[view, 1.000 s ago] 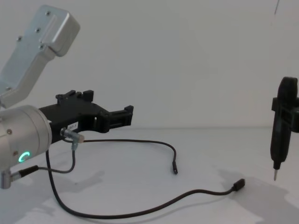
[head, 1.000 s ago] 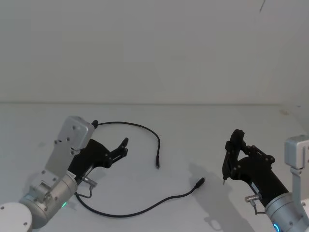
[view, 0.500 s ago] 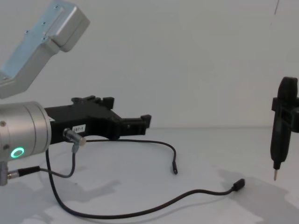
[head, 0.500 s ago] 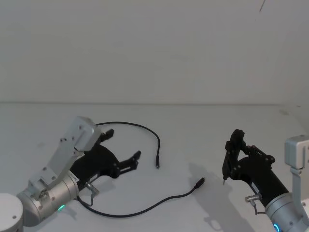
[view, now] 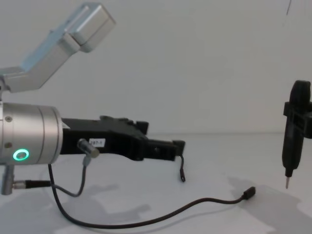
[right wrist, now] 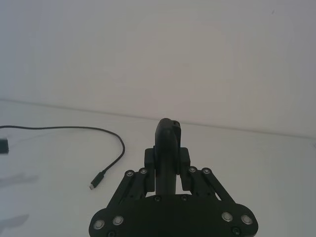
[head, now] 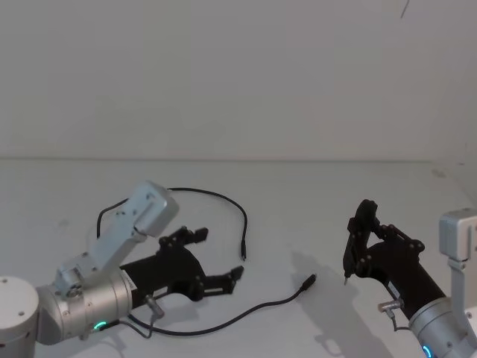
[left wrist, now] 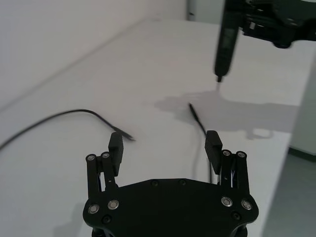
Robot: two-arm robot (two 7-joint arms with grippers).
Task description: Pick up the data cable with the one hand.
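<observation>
Left pincer (head: 216,253), jaws apart, hides part of the data cable (head: 223,322) at 7 o'clock; label (view: 97,143) unreadable. Right pincer (head: 363,239) clamps dark tool (view: 292,141).

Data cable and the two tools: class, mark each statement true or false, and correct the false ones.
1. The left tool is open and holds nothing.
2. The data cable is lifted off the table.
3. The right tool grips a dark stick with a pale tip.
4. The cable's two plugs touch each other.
1. True: the left tool is open and holds nothing.
2. False: the data cable lies loose on the table.
3. True: the right tool is shut on the dark stick.
4. False: the plugs lie apart.
</observation>
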